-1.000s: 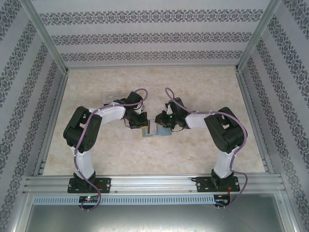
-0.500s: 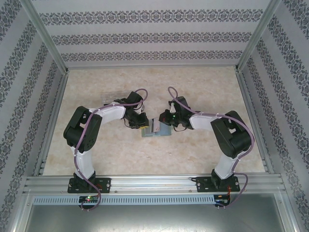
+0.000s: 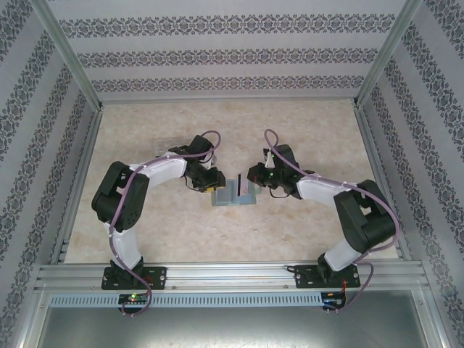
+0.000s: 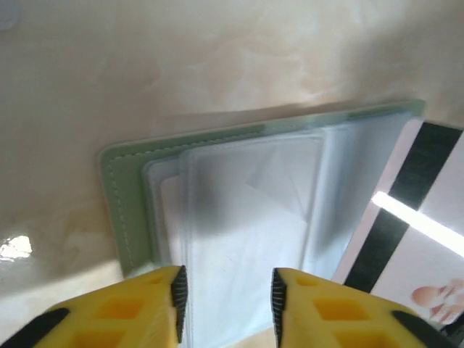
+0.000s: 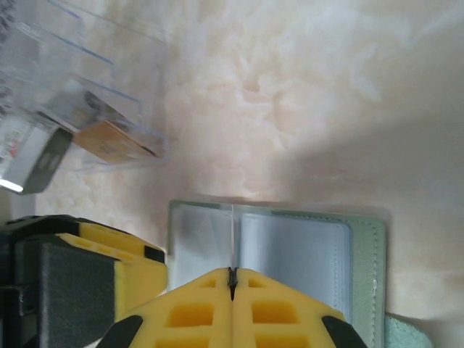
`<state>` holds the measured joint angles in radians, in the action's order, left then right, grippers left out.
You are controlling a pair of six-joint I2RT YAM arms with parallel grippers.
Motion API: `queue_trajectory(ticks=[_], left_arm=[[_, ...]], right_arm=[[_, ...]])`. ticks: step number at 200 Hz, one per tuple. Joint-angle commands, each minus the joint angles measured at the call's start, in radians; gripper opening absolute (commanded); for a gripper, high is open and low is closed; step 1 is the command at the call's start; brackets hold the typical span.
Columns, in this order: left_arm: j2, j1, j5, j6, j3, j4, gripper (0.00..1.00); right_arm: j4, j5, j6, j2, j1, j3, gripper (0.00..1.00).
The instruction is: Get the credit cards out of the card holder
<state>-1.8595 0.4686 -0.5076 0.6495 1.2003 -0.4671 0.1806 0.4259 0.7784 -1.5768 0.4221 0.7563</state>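
Currently held: the right gripper (image 5: 232, 279) has its yellow fingers pressed together on a thin sheet seen edge-on, which I take to be the whitish plastic card with a black stripe (image 4: 406, 217)
Left gripper (image 4: 226, 299): fingers apart, straddling the near rim of the clear sleeves, not visibly pinching anything
Card holder: a pale sage-green soft bifold wallet (image 3: 225, 197), lying open and flat about the middle of the table (image 3: 312, 130), between the two grippers
Long axis: the open holder runs left to right, one half toward each arm
Key relation: the striped card stands over the holder's right half, on the right gripper's side; the left gripper sits at the left half, just beside the green cover
Nearer arm: right for the card, left for taking it over
Card versus pocket: I cannot tell whether the card's far end sits inside a sleeve or is free of it
Next move, as I judge it: lift the card up clear of the holder, then hand it over, the left fingers closing on it as the right ones open
Elsewhere: a clear plastic rectangular tray (image 5: 87, 80) toward the far edge of the table, left of the middle, with an orange-yellow card (image 5: 116, 141) inside it
Risk: the soft holder may lift or slide with the card if nothing pins it
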Motion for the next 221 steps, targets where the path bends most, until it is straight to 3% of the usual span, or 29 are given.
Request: queue_trajectory(ticks=[1, 64, 89, 107, 140, 172, 221], left_arm=[[0.078, -0.02, -0.066, 0.05, 0.0, 0.082, 0.49], [0.219, -0.061, -0.263, 0.26, -0.119, 0.449, 0.87], [0.222, -0.087, -0.355, 0.398, -0.174, 0.675, 0.88], [0.215, -0.089, -0.387, 0.446, -0.191, 0.774, 0.86], [0.222, -0.091, -0.437, 0.477, -0.199, 0.855, 0.71], [0.261, -0.091, -0.472, 0.437, -0.191, 0.828, 0.62], [0.263, -0.091, -0.473, 0.436, -0.185, 0.84, 0.4]], right_arm=[[0.066, 0.027, -0.01, 0.076, -0.031, -0.027, 0.0], [0.242, 0.185, 0.164, 0.165, -0.064, -0.038, 0.0], [0.356, 0.225, 0.256, 0.161, -0.067, -0.035, 0.0], [0.424, 0.245, 0.311, 0.15, -0.071, -0.031, 0.0], [0.463, 0.255, 0.351, 0.137, -0.076, -0.022, 0.0], [0.488, 0.26, 0.375, 0.132, -0.08, -0.025, 0.0], [0.496, 0.269, 0.386, 0.129, -0.08, -0.026, 0.0]])
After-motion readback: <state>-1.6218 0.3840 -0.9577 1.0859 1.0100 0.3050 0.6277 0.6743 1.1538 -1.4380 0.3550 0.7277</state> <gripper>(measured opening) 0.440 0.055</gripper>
